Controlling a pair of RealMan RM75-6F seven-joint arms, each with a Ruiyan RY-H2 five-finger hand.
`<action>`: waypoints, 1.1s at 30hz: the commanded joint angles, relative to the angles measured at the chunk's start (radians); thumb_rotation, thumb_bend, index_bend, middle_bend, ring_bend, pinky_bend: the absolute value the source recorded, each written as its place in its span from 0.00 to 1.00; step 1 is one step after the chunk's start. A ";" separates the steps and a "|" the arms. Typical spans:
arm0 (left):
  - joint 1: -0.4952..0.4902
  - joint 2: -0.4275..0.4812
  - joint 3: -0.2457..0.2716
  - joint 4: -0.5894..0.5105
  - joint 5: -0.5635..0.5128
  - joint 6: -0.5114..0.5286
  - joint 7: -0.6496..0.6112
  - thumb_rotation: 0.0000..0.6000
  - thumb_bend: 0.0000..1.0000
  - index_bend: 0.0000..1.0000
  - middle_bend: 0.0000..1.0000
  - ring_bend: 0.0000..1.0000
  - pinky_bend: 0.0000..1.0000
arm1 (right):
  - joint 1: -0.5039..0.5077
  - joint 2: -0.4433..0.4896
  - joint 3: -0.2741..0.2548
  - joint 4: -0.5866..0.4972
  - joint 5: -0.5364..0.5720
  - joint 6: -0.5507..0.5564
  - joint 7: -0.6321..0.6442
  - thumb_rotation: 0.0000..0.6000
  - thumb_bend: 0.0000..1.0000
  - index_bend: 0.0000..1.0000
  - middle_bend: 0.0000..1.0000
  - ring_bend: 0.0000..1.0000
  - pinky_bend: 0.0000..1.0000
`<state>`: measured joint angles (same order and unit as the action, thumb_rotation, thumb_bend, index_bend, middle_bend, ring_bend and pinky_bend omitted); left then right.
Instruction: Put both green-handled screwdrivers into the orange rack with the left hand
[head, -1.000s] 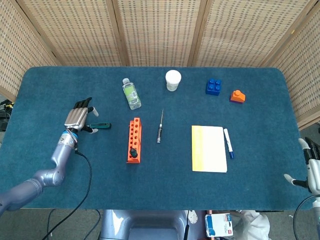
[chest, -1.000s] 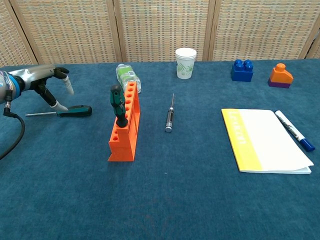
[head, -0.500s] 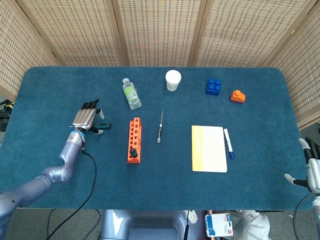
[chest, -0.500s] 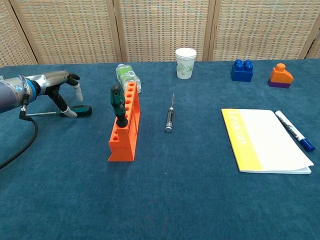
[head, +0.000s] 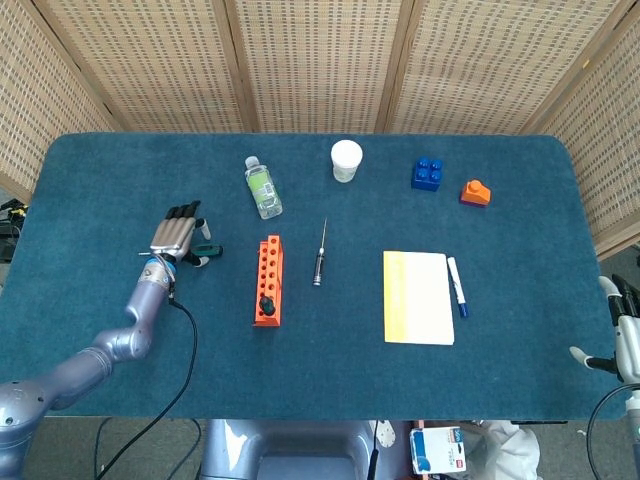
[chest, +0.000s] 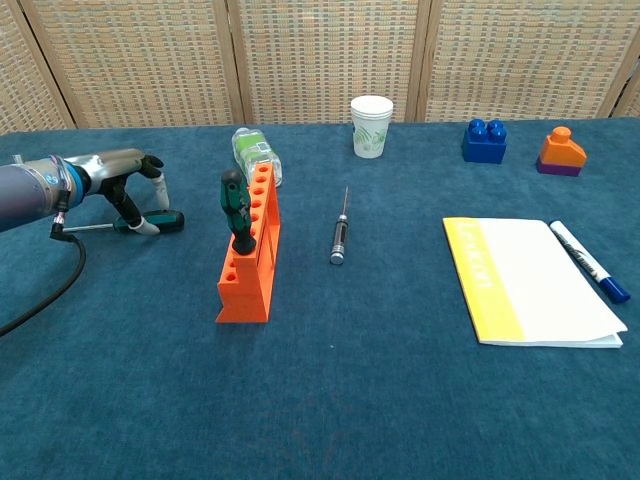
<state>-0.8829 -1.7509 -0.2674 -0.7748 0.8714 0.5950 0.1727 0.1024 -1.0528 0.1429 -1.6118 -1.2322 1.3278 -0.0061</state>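
Observation:
One green-handled screwdriver (chest: 235, 207) stands upright in a near hole of the orange rack (chest: 249, 254) (head: 268, 279). The other green-handled screwdriver (chest: 158, 222) (head: 205, 250) lies flat on the cloth left of the rack. My left hand (chest: 125, 180) (head: 176, 235) hovers right over its handle, fingers spread and pointing down, thumb beside the handle; nothing is gripped. My right hand (head: 622, 335) shows only at the right edge of the head view, off the table, and I cannot make out its fingers.
A black-handled precision screwdriver (chest: 340, 235) lies right of the rack. A plastic bottle (chest: 255, 152) lies behind the rack, a paper cup (chest: 371, 125) further back. Blue block (chest: 484, 140), orange block (chest: 559, 151), a yellow-white notepad (chest: 528, 280) and a marker (chest: 589, 261) occupy the right side.
My left hand has moved right along the table and lowered over the lying screwdriver's handle. Nothing else has moved.

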 joint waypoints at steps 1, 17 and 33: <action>-0.007 -0.005 -0.002 0.007 -0.004 -0.014 0.002 1.00 0.23 0.45 0.00 0.00 0.00 | 0.001 0.000 0.000 0.001 0.001 -0.001 0.001 1.00 0.00 0.00 0.00 0.00 0.00; 0.000 0.013 -0.010 -0.040 -0.029 0.003 0.018 1.00 0.38 0.65 0.00 0.00 0.00 | 0.001 0.004 0.000 0.002 0.000 -0.009 0.024 1.00 0.00 0.00 0.00 0.00 0.00; 0.136 0.320 -0.111 -0.528 0.109 0.147 -0.269 1.00 0.42 0.66 0.00 0.00 0.00 | -0.002 0.010 -0.006 -0.007 -0.016 -0.005 0.036 1.00 0.00 0.00 0.00 0.00 0.00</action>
<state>-0.7966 -1.5292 -0.3309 -1.1647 0.9335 0.7120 0.0230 0.1007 -1.0433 0.1373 -1.6183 -1.2477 1.3228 0.0298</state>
